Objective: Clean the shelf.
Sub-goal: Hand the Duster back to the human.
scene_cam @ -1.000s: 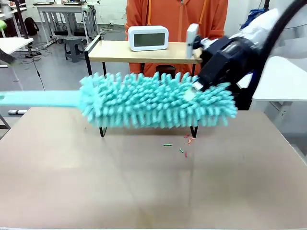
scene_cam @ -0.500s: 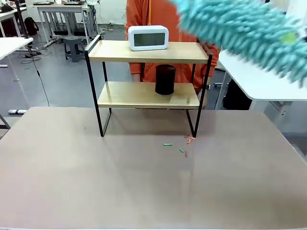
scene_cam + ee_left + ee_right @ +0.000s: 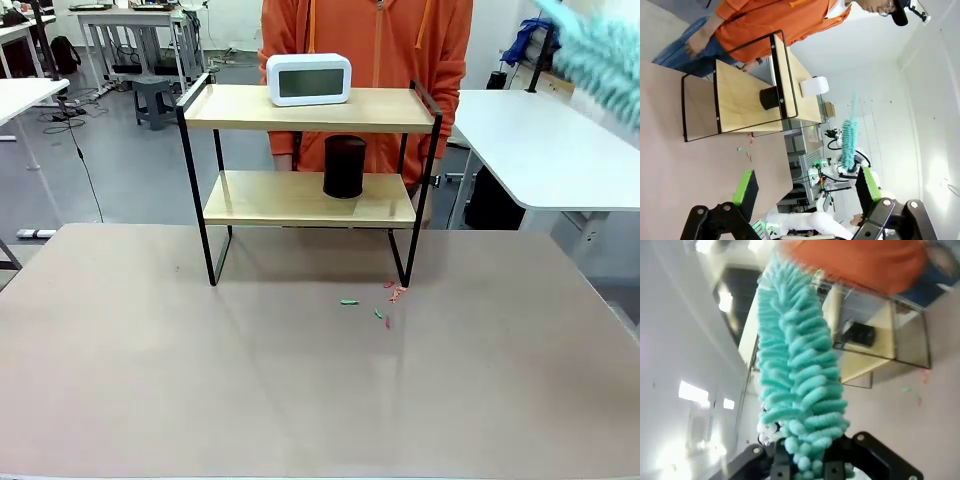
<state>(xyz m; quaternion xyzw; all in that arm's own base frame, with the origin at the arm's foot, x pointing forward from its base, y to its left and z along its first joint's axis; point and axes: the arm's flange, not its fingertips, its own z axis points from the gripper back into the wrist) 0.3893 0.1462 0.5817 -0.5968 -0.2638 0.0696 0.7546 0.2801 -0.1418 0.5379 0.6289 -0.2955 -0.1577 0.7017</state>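
Note:
The shelf [image 3: 310, 108] stands at the table's far middle, two wooden boards in a black frame. A white clock [image 3: 308, 79] sits on its top board and a black cylinder [image 3: 344, 166] on the lower one. A teal fluffy duster [image 3: 600, 50] hangs blurred in the top right corner, well clear of the shelf. In the right wrist view my right gripper [image 3: 802, 467] is shut on the duster [image 3: 800, 370], which rises in front of the shelf [image 3: 875, 335]. My left gripper [image 3: 807, 186] is open and holds nothing, with the shelf [image 3: 750, 95] far ahead of it.
Small red and green scraps [image 3: 378, 302] lie on the beige tabletop [image 3: 300, 400] by the shelf's front right leg. A person in an orange top [image 3: 365, 40] stands behind the shelf. A white table [image 3: 540, 150] is at the right.
The duster swung from in front of the shelf up and to the right, into the top right corner. The right arm left the front view, uncovering the shelf.

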